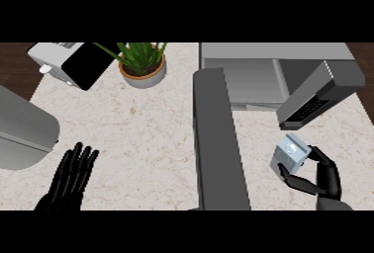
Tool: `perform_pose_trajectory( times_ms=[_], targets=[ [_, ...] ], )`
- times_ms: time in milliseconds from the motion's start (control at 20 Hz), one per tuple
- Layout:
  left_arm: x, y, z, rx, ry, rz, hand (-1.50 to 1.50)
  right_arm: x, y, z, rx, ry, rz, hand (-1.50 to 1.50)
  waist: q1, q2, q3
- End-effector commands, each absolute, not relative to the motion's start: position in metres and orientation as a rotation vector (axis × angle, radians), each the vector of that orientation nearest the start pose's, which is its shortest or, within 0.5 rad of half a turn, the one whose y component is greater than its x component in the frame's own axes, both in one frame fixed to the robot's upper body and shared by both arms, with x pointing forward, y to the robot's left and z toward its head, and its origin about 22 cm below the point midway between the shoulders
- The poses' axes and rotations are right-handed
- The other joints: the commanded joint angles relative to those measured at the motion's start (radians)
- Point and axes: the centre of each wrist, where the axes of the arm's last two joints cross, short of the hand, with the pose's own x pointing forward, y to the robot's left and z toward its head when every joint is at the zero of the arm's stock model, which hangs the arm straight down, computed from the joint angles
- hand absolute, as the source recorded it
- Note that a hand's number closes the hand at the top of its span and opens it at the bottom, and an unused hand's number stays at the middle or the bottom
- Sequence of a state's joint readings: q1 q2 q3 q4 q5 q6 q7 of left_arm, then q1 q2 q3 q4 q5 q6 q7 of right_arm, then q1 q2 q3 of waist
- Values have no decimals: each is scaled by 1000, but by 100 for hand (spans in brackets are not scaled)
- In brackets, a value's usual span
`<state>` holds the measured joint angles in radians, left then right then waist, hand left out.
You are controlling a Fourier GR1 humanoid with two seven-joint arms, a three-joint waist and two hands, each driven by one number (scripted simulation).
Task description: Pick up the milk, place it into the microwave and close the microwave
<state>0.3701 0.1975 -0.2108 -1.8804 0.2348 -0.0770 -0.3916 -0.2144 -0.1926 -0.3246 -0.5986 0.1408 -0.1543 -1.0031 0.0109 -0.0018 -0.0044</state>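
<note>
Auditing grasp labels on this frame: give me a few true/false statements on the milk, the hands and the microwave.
1. The right hand is curled round the milk. True.
2. The milk is inside the microwave. False: it is outside, in front of the microwave, in the right hand.
3. The door is open. True.
4. The left hand holds the plant. False: it is open at the lower left and holds nothing. The plant stands at the counter's back.
</note>
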Motion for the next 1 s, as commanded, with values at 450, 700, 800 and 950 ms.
perform_pose_trajectory(
  times_ms=[450,700,800,950],
  targets=[
    [148,255,10,-251,-1861,0,-150,265,-262,-148,-242,-1904,98,150,-2,2,5],
    [140,263,5,-236,-1886,-12,-150,262,-251,-154,-211,-1927,76,150,1,3,5],
    [148,272,11,-236,-1872,4,-150,280,-235,-139,-202,-1955,92,150,-5,1,5],
    [139,264,5,-213,-1875,16,-150,283,-225,-133,-201,-1944,60,150,-6,0,4]
  ],
)
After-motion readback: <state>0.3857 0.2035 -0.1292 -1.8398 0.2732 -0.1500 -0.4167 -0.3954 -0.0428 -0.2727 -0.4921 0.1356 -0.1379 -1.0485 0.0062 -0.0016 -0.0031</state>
